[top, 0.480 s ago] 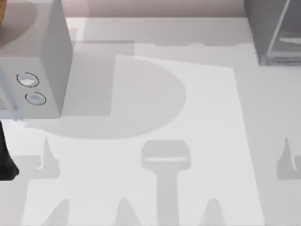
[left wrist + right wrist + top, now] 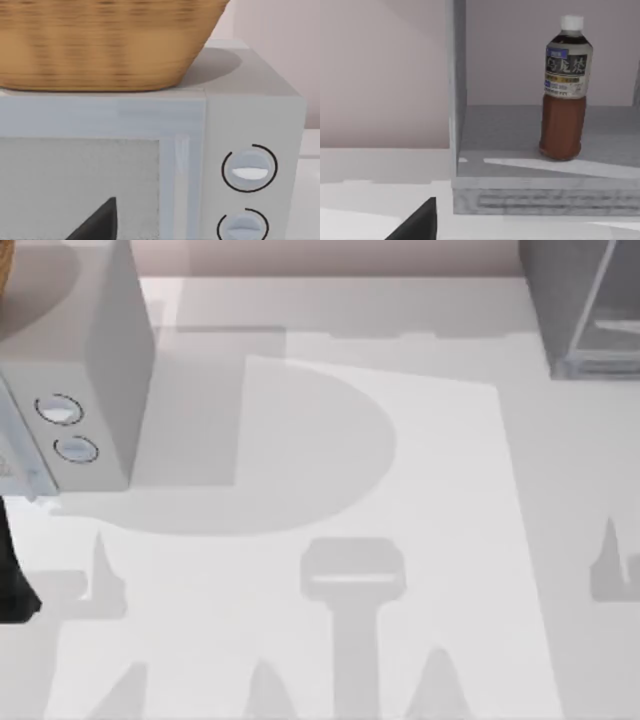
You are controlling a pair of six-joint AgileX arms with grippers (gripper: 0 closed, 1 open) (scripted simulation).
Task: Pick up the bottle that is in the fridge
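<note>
**Entry: bottle in fridge, approach stage, nothing grasped**

- Bottle (image 2: 566,90): upright on the fridge floor, white cap on top, label on the upper body, brown liquid below. Stands free, touching nothing but the floor under it, and well inside the opening as seen from the right wrist view.
- Fridge (image 2: 585,310): far right corner of the surface in the top view; in the right wrist view its pale upright frame and front sill stand between the camera and the bottle. Interior open to view.
- Right gripper: one dark finger tip (image 2: 417,222) shows at the edge of the right wrist view, low and well apart from the bottle. Whether wide or narrow, I cannot tell.
- Left gripper: one dark finger tip (image 2: 97,222) likewise, facing the lighter box with two round dials (image 2: 245,200), which carries a woven basket (image 2: 100,45). State: cannot tell.
- Surface (image 2: 320,490): pale, crossed by shadows.

Progress, by judgement: early. The right wrist camera is aimed at the bottle, but reach, closure and lift all remain.
</note>
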